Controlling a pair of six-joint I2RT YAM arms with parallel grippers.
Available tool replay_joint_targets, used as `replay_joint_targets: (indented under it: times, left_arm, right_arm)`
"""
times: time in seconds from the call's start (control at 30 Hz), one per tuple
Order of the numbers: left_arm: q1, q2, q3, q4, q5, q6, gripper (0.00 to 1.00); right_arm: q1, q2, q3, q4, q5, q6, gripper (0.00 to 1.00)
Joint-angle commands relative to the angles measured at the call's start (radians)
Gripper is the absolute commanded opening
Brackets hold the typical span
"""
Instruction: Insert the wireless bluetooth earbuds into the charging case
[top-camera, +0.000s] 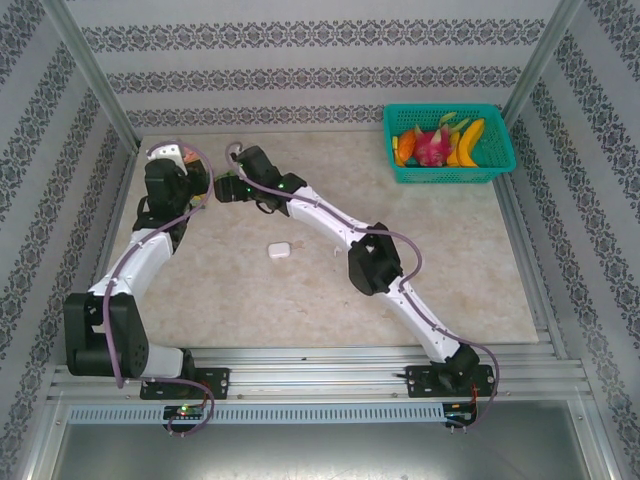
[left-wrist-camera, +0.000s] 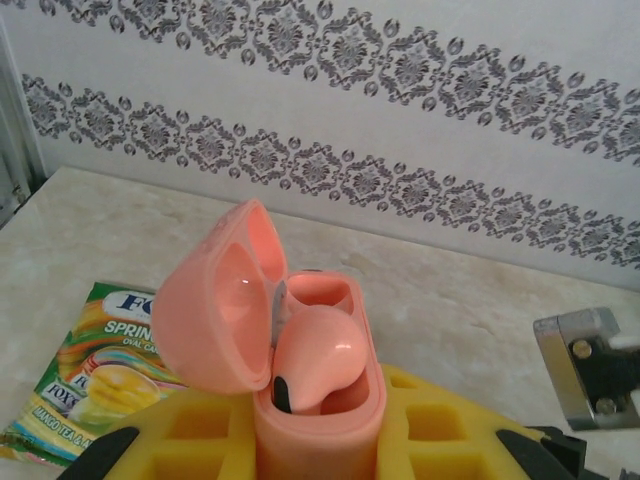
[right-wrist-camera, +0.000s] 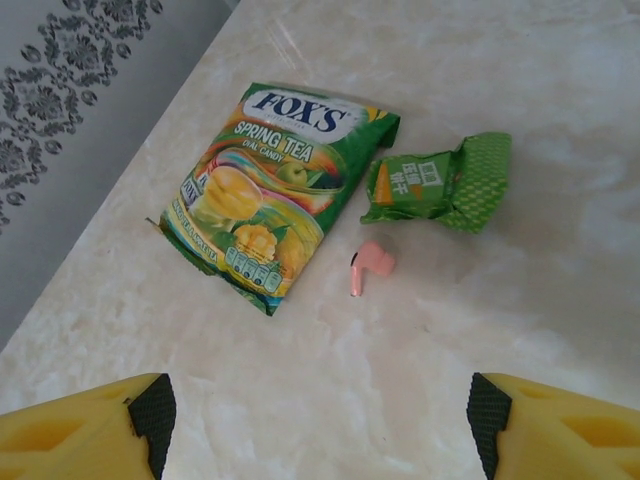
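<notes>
My left gripper (left-wrist-camera: 320, 445) is shut on a salmon-pink charging case (left-wrist-camera: 320, 400) and holds it upright with the lid (left-wrist-camera: 215, 310) swung open to the left. One pink earbud (left-wrist-camera: 318, 355) sits in the near slot; the far slot (left-wrist-camera: 322, 292) is empty. A second pink earbud (right-wrist-camera: 371, 264) lies on the marble table, stem toward me, beyond my right gripper (right-wrist-camera: 320, 415), which hangs open above bare tabletop. From above, the two grippers are close together at the table's far left, left gripper (top-camera: 188, 178) and right gripper (top-camera: 226, 188).
A Fox's Spring Tea candy bag (right-wrist-camera: 270, 190) and a crumpled green packet (right-wrist-camera: 440, 180) lie just past the loose earbud. A closed white case (top-camera: 279, 250) rests mid-table. A green basket of fruit (top-camera: 448, 142) stands at the back right. Patterned walls close the back and sides.
</notes>
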Motion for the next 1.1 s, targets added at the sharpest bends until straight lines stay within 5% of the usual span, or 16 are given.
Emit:
replay_joint_targets:
  times: [0.0,0.2,0.77,1.07]
  left_arm:
    - [0.029,0.011,0.04,-0.014,-0.018,-0.05,0.0]
    - [0.054,0.037,0.058,-0.043,0.001,-0.061,0.0]
    - [0.091,0.118,0.096,-0.115,0.109,-0.134,0.0]
    - [0.09,0.078,0.006,0.066,0.343,-0.074,0.0]
  right_arm:
    - [0.003,0.051,0.065,-0.015,0.053,-0.035,0.78]
    - [0.021,0.139,0.189,0.009,0.07,0.002,0.77]
    - [-0.004,0.118,0.172,0.032,0.09,0.111,0.76]
    - [-0.075,-0.149,-0.173,0.014,0.033,0.128,0.76]
